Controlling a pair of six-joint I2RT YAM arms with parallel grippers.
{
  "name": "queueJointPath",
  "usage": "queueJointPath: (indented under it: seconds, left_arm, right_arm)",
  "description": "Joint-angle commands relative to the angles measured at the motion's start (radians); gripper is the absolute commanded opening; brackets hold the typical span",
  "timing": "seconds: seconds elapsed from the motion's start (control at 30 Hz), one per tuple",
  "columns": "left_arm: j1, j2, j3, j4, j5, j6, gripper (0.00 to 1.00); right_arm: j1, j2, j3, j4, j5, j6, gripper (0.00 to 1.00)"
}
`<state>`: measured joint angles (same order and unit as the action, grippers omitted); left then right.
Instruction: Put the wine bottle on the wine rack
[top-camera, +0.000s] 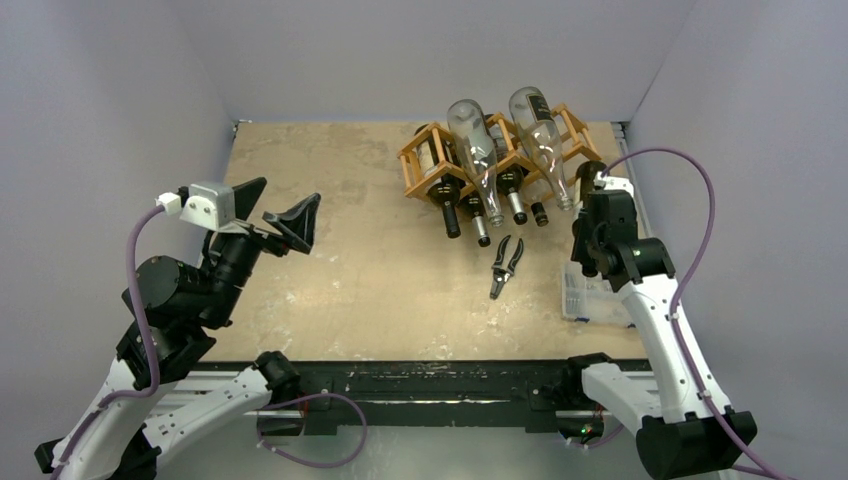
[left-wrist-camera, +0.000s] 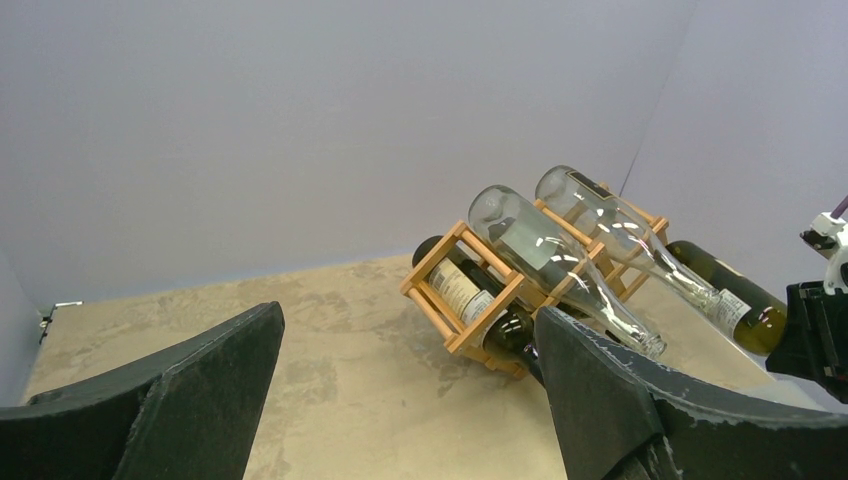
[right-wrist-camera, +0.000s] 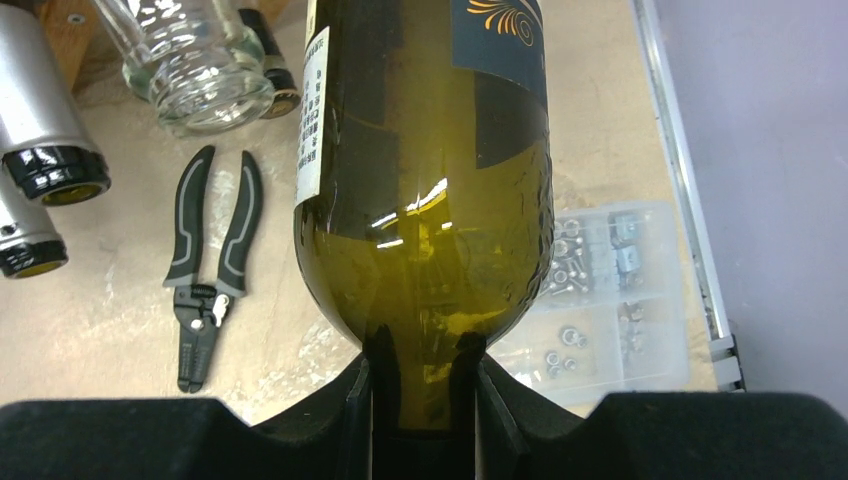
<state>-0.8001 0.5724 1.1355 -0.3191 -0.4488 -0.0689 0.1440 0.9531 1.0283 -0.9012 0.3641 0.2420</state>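
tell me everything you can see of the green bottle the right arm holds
The green bottle is olive-tinted glass, see-through near the shoulder, with a dark front label bearing an orange swirl and a white printed strip down its side. The right gripper is shut on its neck, so the body points away toward the wine rack. It looks held off the table; whether its base touches the rack cannot be told.

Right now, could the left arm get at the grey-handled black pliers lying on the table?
Probably yes: the left gripper hangs open and empty, and nothing stands between it and the pliers.
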Motion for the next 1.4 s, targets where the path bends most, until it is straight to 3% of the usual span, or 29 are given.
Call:
queueJointPath:
  seconds: [0.0, 0.37, 0.73, 1.03, 1.2, 1.37]
  left_arm:
    - [-0.005, -0.003, 0.024, 0.016, 0.013, -0.019, 0.97]
    - [-0.006, 0.006, 0.023, 0.017, 0.021, -0.025, 0.96]
    - [-0.012, 0.013, 0.025, 0.012, 0.03, -0.032, 0.95]
    - [-0.035, 0.018, 0.023, 0.014, 0.023, -0.021, 0.95]
    - [-0.041, 0.018, 0.023, 0.015, 0.023, -0.019, 0.94]
    - [-0.054, 0.024, 0.021, 0.017, 0.011, -0.008, 0.94]
  right_arm:
    - [0.002, -0.005, 0.032, 0.128, -0.031, -0.017, 0.0]
    - [-0.001, -0.02, -0.091, 0.353, -0.053, -0.119, 0.0]
    - [-0.011, -0.029, -0.245, 0.739, -0.177, -0.337, 0.0]
    - [-0.248, 0.067, -0.198, 0.767, -0.425, -0.438, 0.0]
    - [-0.294, 0.169, -0.135, 0.735, -0.526, -0.518, 0.0]
    - [-0.337, 0.236, -0.084, 0.759, -0.588, -0.498, 0.0]
